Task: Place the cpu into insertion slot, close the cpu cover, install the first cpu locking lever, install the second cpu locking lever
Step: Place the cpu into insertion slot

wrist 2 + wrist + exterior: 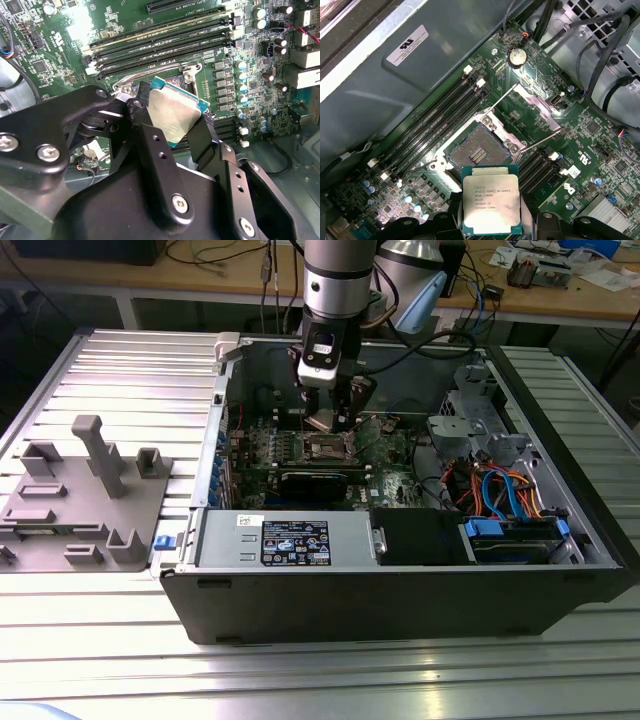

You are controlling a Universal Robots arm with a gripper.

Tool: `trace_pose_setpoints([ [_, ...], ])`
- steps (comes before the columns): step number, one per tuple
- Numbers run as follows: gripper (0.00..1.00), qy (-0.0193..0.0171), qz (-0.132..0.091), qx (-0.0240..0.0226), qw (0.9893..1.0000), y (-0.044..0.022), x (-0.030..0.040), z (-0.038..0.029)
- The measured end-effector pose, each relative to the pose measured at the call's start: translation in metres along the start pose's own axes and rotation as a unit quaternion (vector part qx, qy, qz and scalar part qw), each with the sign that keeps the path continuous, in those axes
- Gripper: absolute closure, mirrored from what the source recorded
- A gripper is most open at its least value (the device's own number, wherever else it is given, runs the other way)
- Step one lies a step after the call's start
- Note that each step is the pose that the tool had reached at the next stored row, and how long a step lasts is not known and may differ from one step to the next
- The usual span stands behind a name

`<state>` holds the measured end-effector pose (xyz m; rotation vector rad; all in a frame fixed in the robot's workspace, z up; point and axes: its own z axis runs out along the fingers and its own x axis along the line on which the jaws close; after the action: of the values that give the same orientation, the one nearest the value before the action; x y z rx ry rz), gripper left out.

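cpu | clamped by gripper | first wrist view: insertion slot uncovered, cpu cover swung open

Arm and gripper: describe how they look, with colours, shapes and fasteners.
The arm is a silver-grey cylinder with black bands, and a pale blue cap covers a joint behind it. The gripper is matte black, built of flat jointed links with silver screw heads and small holes, ending in two slim dark jaws.
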<state>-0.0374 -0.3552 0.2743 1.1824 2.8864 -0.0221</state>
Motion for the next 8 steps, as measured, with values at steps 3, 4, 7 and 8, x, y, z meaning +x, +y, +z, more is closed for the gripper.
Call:
trace_pose_setpoints([
  [3, 0.45, 0.0000, 0.001, 0.0000, 1.0000, 0.0000, 0.0000, 0.0000],
  [4, 0.45, 0.0000, 0.001, 0.0001, 1.0000, 0.0000, 0.0000, 0.0003],
  [7, 0.45, -0.0001, 0.001, 0.0001, 1.0000, 0.0000, 0.0000, 0.0005],
  [8, 0.45, -0.0001, 0.002, 0.0001, 1.0000, 0.0000, 0.0000, 0.0005],
])
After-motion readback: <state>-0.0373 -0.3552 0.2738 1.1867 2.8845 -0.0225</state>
